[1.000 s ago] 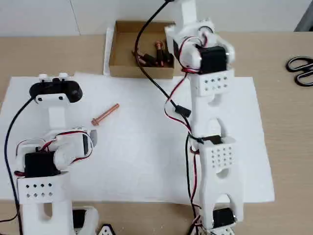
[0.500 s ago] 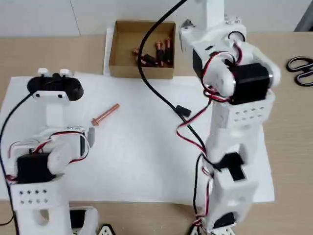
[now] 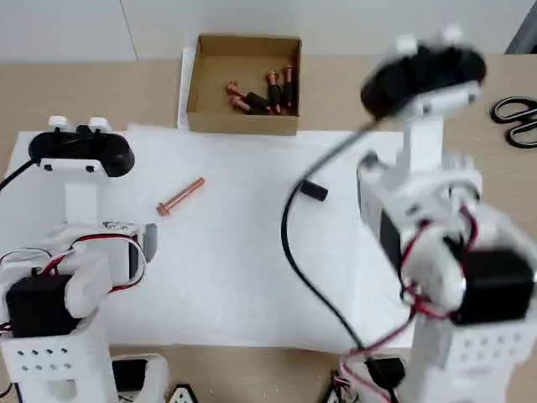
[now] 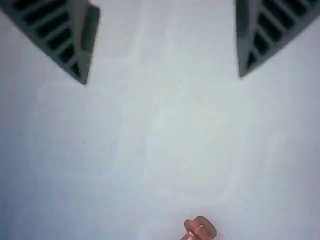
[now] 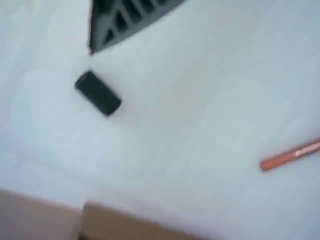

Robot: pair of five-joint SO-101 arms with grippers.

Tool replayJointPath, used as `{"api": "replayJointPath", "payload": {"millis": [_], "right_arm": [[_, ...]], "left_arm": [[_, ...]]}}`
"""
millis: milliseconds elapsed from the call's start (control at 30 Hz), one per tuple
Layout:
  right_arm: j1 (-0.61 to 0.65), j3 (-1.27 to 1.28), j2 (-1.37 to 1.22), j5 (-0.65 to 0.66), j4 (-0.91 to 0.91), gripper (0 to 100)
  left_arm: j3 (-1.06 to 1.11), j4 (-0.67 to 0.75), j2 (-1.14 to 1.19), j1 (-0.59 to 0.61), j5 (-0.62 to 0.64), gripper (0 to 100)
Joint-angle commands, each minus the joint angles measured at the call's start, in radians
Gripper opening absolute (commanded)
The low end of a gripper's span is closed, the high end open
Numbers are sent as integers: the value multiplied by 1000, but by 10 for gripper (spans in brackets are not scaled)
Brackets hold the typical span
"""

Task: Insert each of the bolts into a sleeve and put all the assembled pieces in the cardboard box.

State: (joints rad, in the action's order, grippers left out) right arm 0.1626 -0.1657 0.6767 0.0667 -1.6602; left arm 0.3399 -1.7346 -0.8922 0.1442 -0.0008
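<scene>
Hanging over the white sheet (image 3: 252,277) at the table's 9 o'clock side, the left arm (image 3: 75,277) aims the left gripper (image 4: 162,77) down, fingers spread wide and holding nothing. One bolt (image 3: 180,196) lies apart from it, toward 1 o'clock. The right arm (image 3: 445,252) stands raised; the right gripper (image 5: 125,20) cannot be judged. One black sleeve (image 3: 314,191) lies mid-sheet. About four assembled pieces (image 3: 264,91) lie in the cardboard box (image 3: 243,124) at 12 o'clock.

Table (image 3: 101,84), white sheet (image 3: 243,269), cardboard box (image 3: 243,124), scissors (image 3: 516,117)

Left hand (image 4: 162,79) spread wide, pointing down; right arm (image 3: 436,210) upright.
</scene>
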Motion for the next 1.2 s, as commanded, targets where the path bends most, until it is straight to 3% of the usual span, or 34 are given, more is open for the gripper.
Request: {"api": "replayJointPath", "payload": {"millis": [0, 333, 467, 600, 833, 1167], "right_arm": [[-12, 301, 186, -6, 35, 195], [-36, 994, 515, -3, 602, 195], [-53, 1086, 555, 35, 682, 195], [-41, 1100, 492, 104, 727, 195], [-35, 945, 173, 190, 736, 194], [-12, 296, -542, 247, 492, 194]], "left_arm": [[-38, -17, -57, 5, -3, 186], [53, -6, -235, 34, -3, 186], [56, -2, -232, 153, -3, 187], [56, -2, -233, 199, -3, 187], [56, -2, -233, 206, -3, 187], [58, -2, -235, 206, -3, 187]]}}
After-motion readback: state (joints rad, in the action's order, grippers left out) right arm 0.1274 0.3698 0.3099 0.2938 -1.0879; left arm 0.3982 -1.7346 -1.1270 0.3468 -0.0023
